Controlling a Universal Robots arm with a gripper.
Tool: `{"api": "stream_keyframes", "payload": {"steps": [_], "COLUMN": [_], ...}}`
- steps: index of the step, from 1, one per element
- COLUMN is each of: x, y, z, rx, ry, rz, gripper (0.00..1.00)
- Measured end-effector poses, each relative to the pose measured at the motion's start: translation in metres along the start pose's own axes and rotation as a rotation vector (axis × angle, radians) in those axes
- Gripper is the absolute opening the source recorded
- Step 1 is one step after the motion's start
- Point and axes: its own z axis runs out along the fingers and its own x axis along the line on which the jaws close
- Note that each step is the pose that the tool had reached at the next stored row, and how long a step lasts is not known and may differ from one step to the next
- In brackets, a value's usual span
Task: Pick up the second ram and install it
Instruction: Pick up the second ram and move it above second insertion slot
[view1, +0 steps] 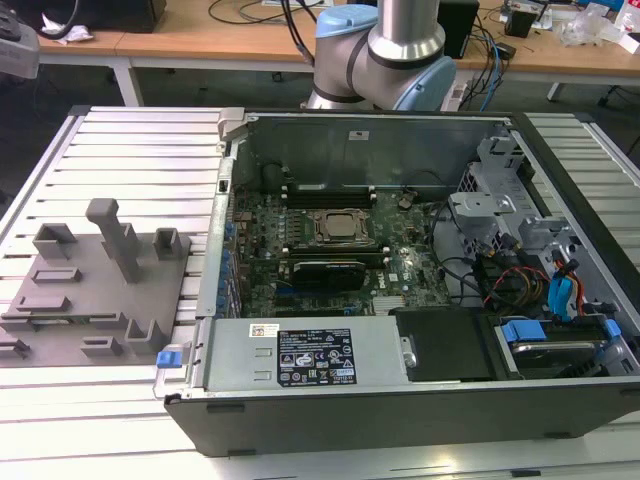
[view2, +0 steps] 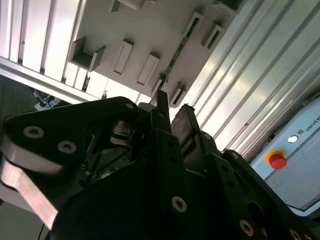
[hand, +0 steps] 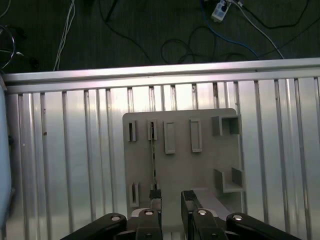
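first wrist view gripper (hand: 171, 198) near second ram (hand: 152, 160), exterior view computer (view1: 350, 146)

Surface: ribbed aluminium table (view1: 130, 135), parallel slats | Exterior view's left: grey fixture plate (view1: 95, 300), raised blocks and slots, lying flat on the slats | Exterior view's right: open black computer case (view1: 400, 420), interior facing up, just beside the plate, resting on the same slats

Second ram (hand: 153, 160) in holder plate (hand: 210, 160) on table (hand: 75, 150)
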Motion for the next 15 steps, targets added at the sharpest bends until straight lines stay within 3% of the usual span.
{"api": "stream_keyframes", "payload": {"steps": [11, 15], "x": [0.0003, 0.0006], "y": [-0.0004, -0.0008], "z": [0.0094, 0.0179], "rx": [0.0000, -0.0001], "ry": [0.0000, 0.0001], "rz": [0.000, 0.000], "gripper": [0.30, 0.30]}}
